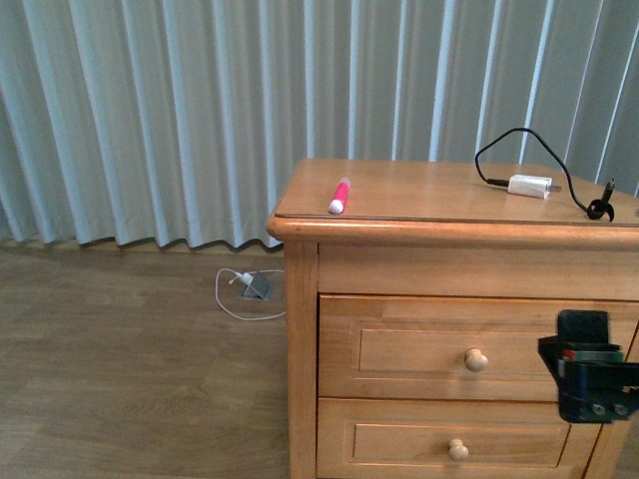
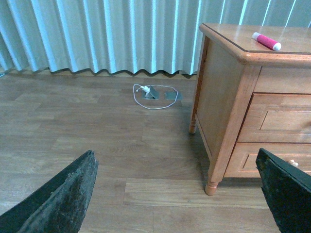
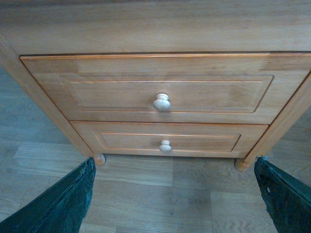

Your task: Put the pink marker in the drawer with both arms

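Marker point(image 1: 339, 196), stubby pink, white-tipped, lies atop dresser point(image 1: 429, 190); left gripper point(image 2: 175, 160) and right gripper point(image 3: 175, 162) released.

No writing, label, brand, number or sign can be read in any of the three views. The pink marker point(image 1: 339, 195) and the white charger point(image 1: 529, 185) on top of the cabinet point(image 1: 429, 190) are too small and blurred to show any print.
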{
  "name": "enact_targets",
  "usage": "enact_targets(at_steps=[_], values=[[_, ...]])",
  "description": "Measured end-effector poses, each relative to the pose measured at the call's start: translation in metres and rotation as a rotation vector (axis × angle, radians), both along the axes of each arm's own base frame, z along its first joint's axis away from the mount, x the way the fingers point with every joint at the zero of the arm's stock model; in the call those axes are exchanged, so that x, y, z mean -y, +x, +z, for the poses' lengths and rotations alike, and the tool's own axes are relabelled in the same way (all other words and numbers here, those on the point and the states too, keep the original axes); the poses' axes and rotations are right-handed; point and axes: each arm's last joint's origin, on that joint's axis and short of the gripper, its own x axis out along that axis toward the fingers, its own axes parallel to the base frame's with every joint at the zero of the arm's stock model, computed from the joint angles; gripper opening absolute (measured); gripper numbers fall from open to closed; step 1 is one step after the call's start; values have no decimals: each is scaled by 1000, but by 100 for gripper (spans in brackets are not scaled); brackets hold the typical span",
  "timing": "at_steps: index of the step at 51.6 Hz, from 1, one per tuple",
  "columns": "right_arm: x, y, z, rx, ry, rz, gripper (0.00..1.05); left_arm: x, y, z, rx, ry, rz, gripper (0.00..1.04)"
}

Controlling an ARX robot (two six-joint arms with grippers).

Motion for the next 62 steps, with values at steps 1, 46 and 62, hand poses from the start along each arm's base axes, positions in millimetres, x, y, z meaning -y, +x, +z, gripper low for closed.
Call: enact_targets(at_steps=[1, 46, 62], values=[[-2, 5, -2, -3, -4, 0, 96, 0, 0, 0, 0, 0, 0, 99], [-39, 144, -82, -45, -78, -28, 96, 0, 0, 0, 0, 0, 0, 99], [-39, 151, -92, -62, -89, -33, 96, 0, 0, 0, 0, 0, 0, 99]])
